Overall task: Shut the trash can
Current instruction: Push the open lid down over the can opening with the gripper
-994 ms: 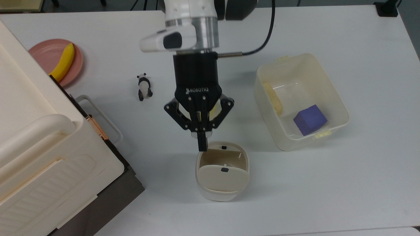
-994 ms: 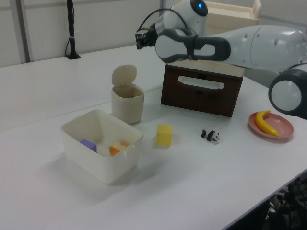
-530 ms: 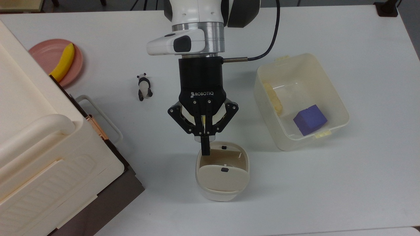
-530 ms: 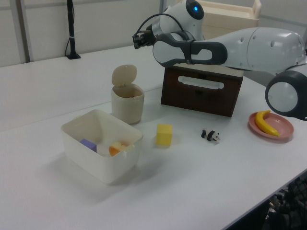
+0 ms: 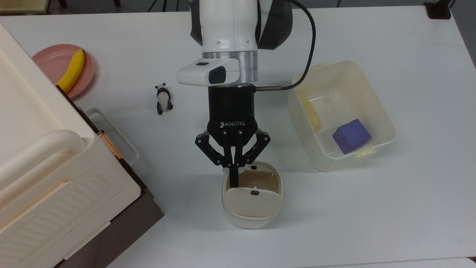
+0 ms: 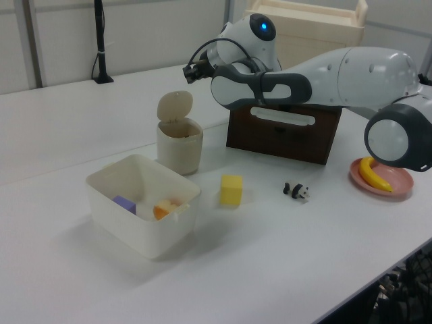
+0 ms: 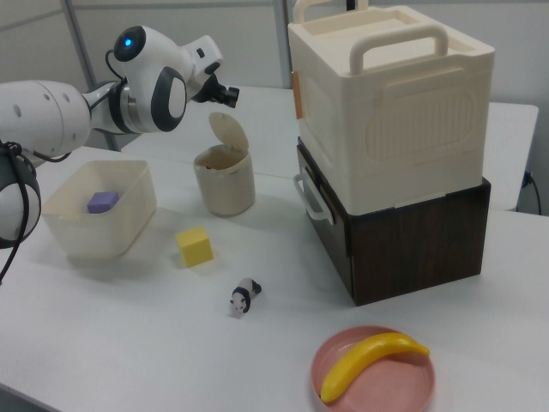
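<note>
Since a second ago: arm slid toward the bin, so in the top view the hand point(image 5: 233, 175) now hangs over the open mouth instead of short of the rim; nothing else on the tabletop point(image 5: 372, 208) budged.
Ribbed box: big cream ribbed box point(image 7: 390, 112) stacked on a dark brown box point(image 7: 412, 236), well apart from the action, no worry there.
Tub: translucent tub point(image 5: 342, 115) with a purple cube point(image 5: 351, 136) in it, near the bin but not touching.
Trash can: trash can point(image 5: 252, 193) sits mid-tabletop, just in front of the hand in the top view; lid point(image 6: 175, 106) stands upright on its hinge, so still wide open.
Hand: fingers pinched together, holding nothing, up above the can and just above the lid in the left view.
How I'd do it: get behind the raised lid, push it forward and down with the closed fingertips, go slow so the light can doesn't tip or skate, press till it clicks.
Small stuff: yellow cube point(image 6: 231, 190), panda figure point(image 5: 163, 98), banana point(image 5: 71, 70) on a pink plate point(image 5: 52, 61), all out of the way.
</note>
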`<state>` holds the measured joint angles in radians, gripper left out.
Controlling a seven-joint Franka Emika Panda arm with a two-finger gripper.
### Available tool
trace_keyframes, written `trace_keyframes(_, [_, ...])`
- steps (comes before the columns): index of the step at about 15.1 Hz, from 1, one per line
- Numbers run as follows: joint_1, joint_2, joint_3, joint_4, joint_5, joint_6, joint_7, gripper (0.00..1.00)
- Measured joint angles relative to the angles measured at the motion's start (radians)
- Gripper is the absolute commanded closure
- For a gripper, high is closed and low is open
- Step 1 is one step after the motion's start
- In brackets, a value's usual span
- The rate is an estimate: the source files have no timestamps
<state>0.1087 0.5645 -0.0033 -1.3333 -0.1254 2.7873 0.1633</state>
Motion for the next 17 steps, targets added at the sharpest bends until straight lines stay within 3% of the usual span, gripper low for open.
trace_keyframes(17, [0.015, 0.035, 0.000, 0.014, -0.015, 0.053, 0.000, 1.00])
